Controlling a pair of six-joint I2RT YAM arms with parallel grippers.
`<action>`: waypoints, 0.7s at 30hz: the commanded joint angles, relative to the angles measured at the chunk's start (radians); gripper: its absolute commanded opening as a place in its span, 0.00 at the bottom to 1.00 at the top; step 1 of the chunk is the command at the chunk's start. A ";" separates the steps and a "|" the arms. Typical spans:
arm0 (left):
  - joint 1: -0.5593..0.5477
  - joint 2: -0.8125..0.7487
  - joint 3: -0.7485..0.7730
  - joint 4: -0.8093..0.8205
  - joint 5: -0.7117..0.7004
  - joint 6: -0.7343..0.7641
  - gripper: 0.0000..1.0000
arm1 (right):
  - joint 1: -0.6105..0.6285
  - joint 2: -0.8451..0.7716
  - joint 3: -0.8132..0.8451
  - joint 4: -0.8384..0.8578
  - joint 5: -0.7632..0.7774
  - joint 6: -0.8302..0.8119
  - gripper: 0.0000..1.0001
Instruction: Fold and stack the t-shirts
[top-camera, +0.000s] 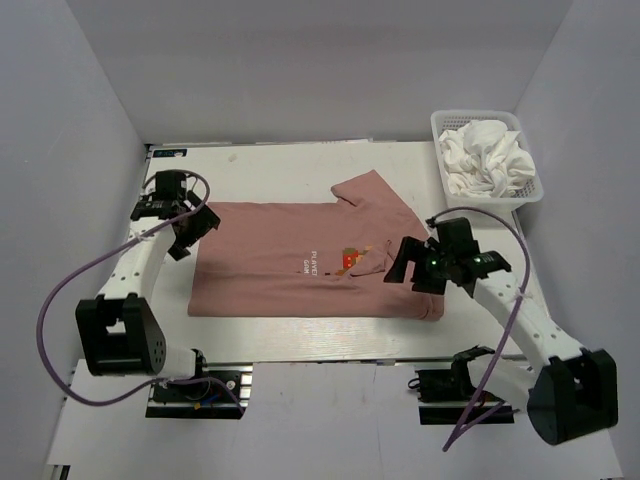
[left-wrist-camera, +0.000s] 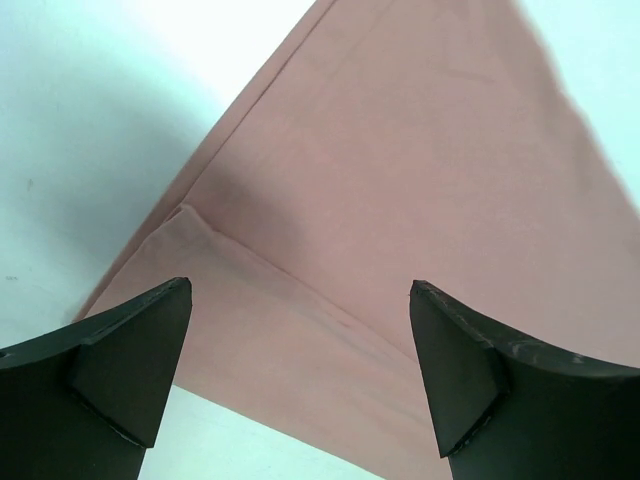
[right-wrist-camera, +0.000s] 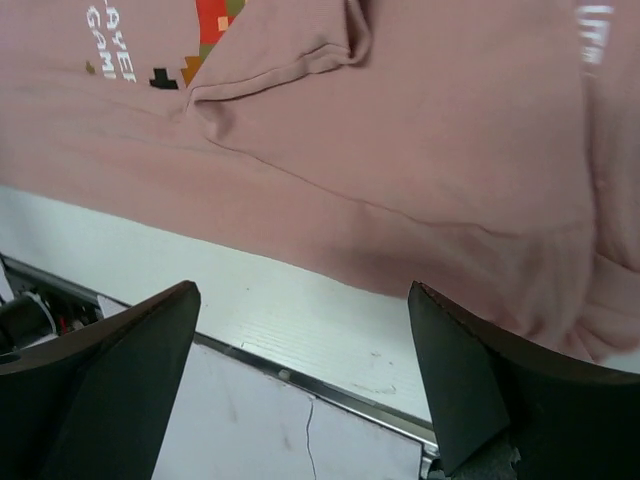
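Observation:
A dusty pink t-shirt (top-camera: 290, 265) lies flat on the table, with a red pixel graphic (top-camera: 349, 259) and white text. One sleeve is folded in near the graphic (right-wrist-camera: 290, 60). White tees (top-camera: 487, 160) are bunched in the basket at the back right. My left gripper (top-camera: 192, 225) is open above the shirt's left hem corner (left-wrist-camera: 190, 215). My right gripper (top-camera: 412, 262) is open and empty above the shirt's right near edge (right-wrist-camera: 420, 180).
A white mesh basket (top-camera: 532, 182) stands at the back right corner. The white table (top-camera: 270, 160) has a metal front rail (right-wrist-camera: 320, 385). Grey walls close in on the left, back and right.

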 joint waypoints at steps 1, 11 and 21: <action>0.006 -0.071 0.049 -0.011 -0.007 0.060 1.00 | 0.051 0.141 0.057 0.104 -0.051 -0.043 0.90; 0.015 -0.120 0.064 -0.108 -0.081 0.114 1.00 | 0.103 0.549 0.255 0.286 0.089 -0.083 0.90; 0.015 -0.120 0.064 -0.105 -0.083 0.123 1.00 | 0.159 0.672 0.343 0.460 -0.117 0.008 0.90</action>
